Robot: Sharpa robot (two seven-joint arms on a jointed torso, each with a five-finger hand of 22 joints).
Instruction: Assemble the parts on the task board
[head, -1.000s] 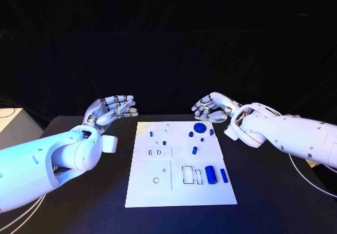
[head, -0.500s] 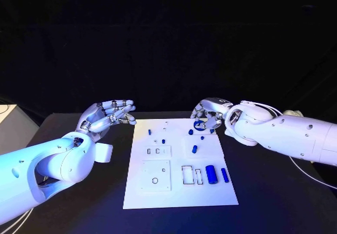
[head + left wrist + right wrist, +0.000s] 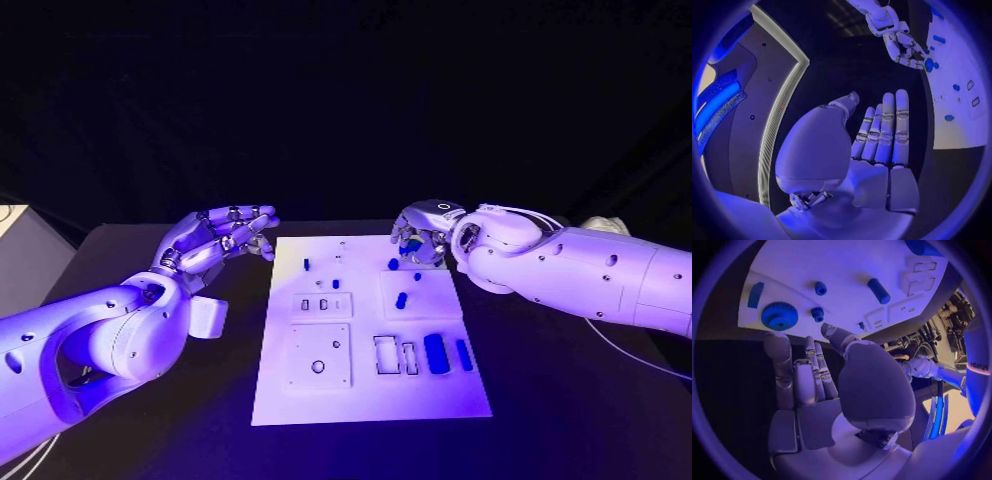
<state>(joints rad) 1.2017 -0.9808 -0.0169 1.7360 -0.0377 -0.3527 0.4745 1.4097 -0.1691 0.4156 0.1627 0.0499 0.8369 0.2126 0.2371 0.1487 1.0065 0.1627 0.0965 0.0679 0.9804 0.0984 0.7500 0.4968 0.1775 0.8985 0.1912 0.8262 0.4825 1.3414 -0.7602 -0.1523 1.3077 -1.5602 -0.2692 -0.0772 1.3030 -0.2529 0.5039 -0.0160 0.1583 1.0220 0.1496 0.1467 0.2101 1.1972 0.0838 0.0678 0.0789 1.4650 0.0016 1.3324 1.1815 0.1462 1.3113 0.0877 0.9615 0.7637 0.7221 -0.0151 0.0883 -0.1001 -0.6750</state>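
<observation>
The white task board (image 3: 361,395) lies mid-table. A blue gear (image 3: 413,245) sits at its far right corner, and my right hand (image 3: 427,232) hovers right over it, fingers curled and holding nothing. In the right wrist view the gear (image 3: 779,316) lies just beyond the fingertips (image 3: 775,340), beside a blue bar (image 3: 755,295) and small pegs (image 3: 819,314). My left hand (image 3: 219,238) floats off the board's far left corner with loosely curled, empty fingers. A thick blue cylinder (image 3: 436,353) and a blue bar (image 3: 463,354) lie near the front right.
Small blue pegs (image 3: 392,264) dot the board's far half, and recessed slots (image 3: 320,358) sit in its near half. A pale cabinet (image 3: 18,255) stands at the table's left edge. A cable (image 3: 635,352) trails across the table on the right.
My right hand has dropped and moved inward, from beyond the board's far right corner to over the blue gear. The left hand has stayed about where it was. The camera has shifted slightly.
</observation>
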